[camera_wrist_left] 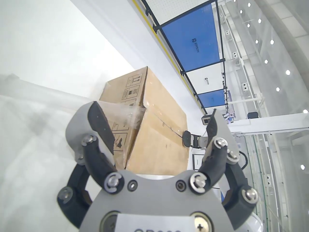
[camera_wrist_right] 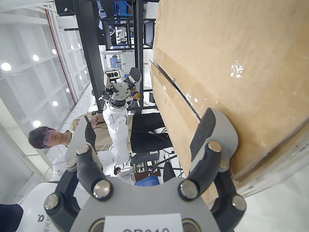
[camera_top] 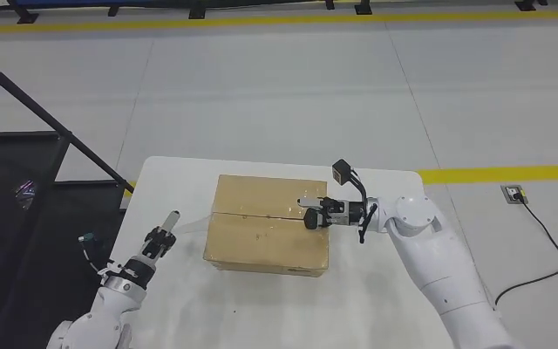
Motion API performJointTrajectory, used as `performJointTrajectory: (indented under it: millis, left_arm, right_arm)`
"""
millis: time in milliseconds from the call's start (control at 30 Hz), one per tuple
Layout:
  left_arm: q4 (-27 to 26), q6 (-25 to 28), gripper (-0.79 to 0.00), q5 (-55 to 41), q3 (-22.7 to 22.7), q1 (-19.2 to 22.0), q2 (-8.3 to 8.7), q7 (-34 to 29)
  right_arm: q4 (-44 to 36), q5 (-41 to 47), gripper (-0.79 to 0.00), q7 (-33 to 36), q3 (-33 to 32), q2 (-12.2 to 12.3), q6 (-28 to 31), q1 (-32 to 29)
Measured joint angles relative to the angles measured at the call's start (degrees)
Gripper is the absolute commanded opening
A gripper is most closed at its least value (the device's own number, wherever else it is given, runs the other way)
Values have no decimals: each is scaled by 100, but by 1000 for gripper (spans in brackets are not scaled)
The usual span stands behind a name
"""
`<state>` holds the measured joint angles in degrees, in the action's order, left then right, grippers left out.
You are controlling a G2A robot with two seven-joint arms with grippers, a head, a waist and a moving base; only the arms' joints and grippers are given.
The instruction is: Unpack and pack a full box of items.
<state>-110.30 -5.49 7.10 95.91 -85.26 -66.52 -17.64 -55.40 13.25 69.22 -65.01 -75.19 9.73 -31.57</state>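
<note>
You have the box (camera_top: 268, 222) closed on the surface (camera_top: 174, 288), about midway between its left and right edges, with the seam (camera_top: 261, 212) running left to right between the two top flaps. Treat it as heavy, since it should be full; the walls look stiff, but the flaps will likely bow if pressed mid-span. Your right end effector (camera_top: 309, 212) is spread wide over the seam at the box's right end, one pad (camera_wrist_right: 202, 131) lying against the top beside the slit. Hook a flap edge there rather than pinching the flat card. Clear tape (camera_wrist_left: 128, 114) seems to bridge the seam at the left end and may resist. Your left end effector (camera_top: 170, 218) is also wide and holding nothing, near the surface's left edge.
</note>
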Motion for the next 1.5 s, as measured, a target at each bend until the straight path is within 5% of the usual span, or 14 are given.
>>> performJointTrajectory:
  millis: [300, 500, 967, 1200, 1500]
  left_arm:
    - [1218, -1110, 0, -729, -632, 423, -212, 1307]
    - [2042, -1093, 0, -1323, -923, 973, -334, 1750]
    - [3350, -744, 0, -1947, -1400, 2162, -521, 1705]
    - [3011, -262, 0, -2049, -1107, 2059, -513, 1825]
    - [1512, 113, 0, -1725, -569, 1345, -445, 1922]
  right_arm:
    - [0, 0, 0, 0, 0, 0, 0, 0]
    - [0, 0, 0, 0, 0, 0, 0, 0]
    - [0, 0, 0, 0, 0, 0, 0, 0]
    - [0, 0, 0, 0, 0, 0, 0, 0]
    - [0, 0, 0, 0, 0, 0, 0, 0]
